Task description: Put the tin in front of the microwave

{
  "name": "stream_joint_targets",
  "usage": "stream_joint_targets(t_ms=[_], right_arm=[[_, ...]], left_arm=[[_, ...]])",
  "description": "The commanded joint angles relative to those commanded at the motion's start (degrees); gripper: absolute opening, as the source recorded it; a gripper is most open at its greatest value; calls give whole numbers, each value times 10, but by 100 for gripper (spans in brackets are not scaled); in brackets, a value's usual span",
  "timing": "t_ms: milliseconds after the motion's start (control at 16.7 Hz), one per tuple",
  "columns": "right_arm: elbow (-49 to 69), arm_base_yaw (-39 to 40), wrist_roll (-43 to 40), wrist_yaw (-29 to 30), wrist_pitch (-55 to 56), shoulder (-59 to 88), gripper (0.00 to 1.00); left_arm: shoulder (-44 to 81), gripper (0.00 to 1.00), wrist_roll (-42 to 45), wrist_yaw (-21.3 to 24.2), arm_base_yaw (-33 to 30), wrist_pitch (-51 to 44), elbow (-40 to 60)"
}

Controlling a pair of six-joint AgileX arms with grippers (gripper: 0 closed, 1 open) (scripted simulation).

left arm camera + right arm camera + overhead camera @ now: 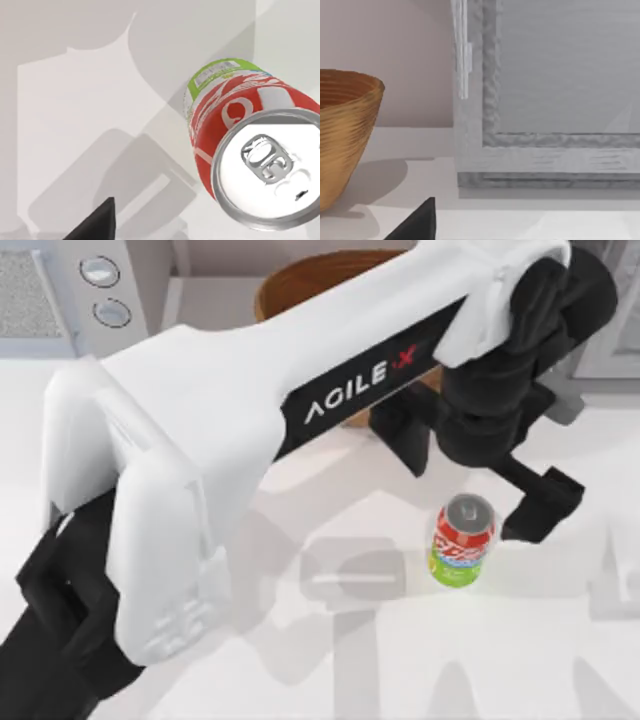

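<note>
The tin [463,540] stands upright on the white table at the right of centre, with a silver top, a red band and a green base. My left arm reaches across the table from the lower left. Its gripper [472,480] hangs open just behind and above the tin, one black finger on each side and neither touching it. The left wrist view looks down on the tin [250,150] from close by. The microwave [60,290], light grey with two round knobs, stands at the back left. A dark part of my right gripper [417,224] faces the back right of the table.
A brown woven basket [320,285] stands at the back centre, partly hidden by my left arm, and it also appears in the right wrist view [345,140]. A darker grey appliance with a white frame [545,100] stands at the back right.
</note>
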State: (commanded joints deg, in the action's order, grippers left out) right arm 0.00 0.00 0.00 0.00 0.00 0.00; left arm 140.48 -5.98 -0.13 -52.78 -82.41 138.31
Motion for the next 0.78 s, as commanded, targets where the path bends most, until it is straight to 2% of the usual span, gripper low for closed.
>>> stream_joint_targets(t_ms=[480,780], right_arm=[[0,0,0,0,0,0,100],[0,0,0,0,0,0,100]], left_arm=[[11,100,-2,0,-1,-2,16],[11,100,-1,0,-2,70,-58]])
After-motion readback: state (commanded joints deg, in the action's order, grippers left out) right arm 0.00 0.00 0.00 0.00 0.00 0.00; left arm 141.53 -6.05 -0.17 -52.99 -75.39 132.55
